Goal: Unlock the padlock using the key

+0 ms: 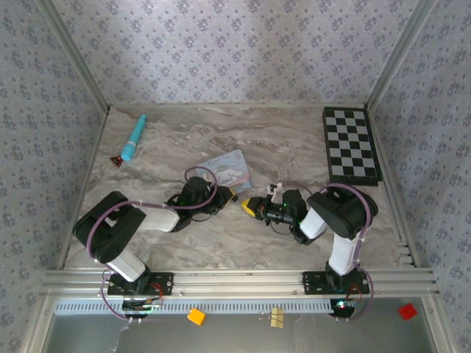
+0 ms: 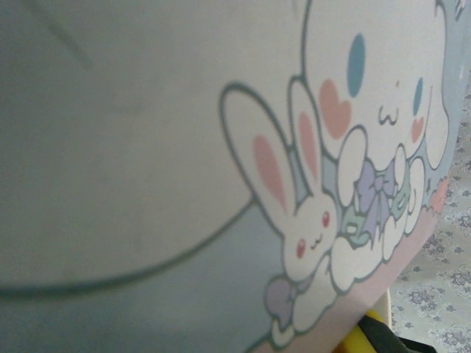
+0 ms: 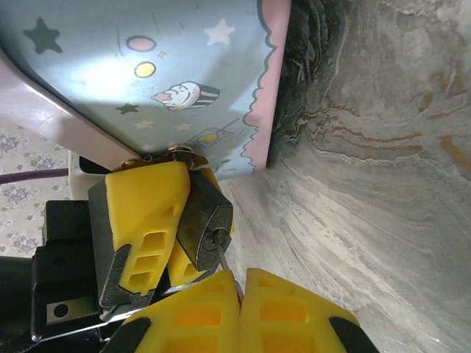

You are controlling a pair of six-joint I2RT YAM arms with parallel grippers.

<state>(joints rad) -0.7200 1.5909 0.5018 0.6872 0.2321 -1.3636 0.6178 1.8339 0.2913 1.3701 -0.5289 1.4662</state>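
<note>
Yellow fingers (image 3: 195,309) of right gripper (image 3: 240,283) pinched tight on key (image 3: 221,254), tip in padlock (image 3: 208,217) at their 11 o'clock. Padlock clamped narrow by left gripper (image 1: 233,195), pale blue tin (image 3: 147,66) at its 12 o'clock, mid marble table (image 3: 383,184).

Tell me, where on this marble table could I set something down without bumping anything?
The table is bare along the far edge between the blue tube and the checkerboard, and in front between the left arm and right arm. The middle is crowded: left hand and right hand meet at the padlock and key beside the pale blue tin.
</note>
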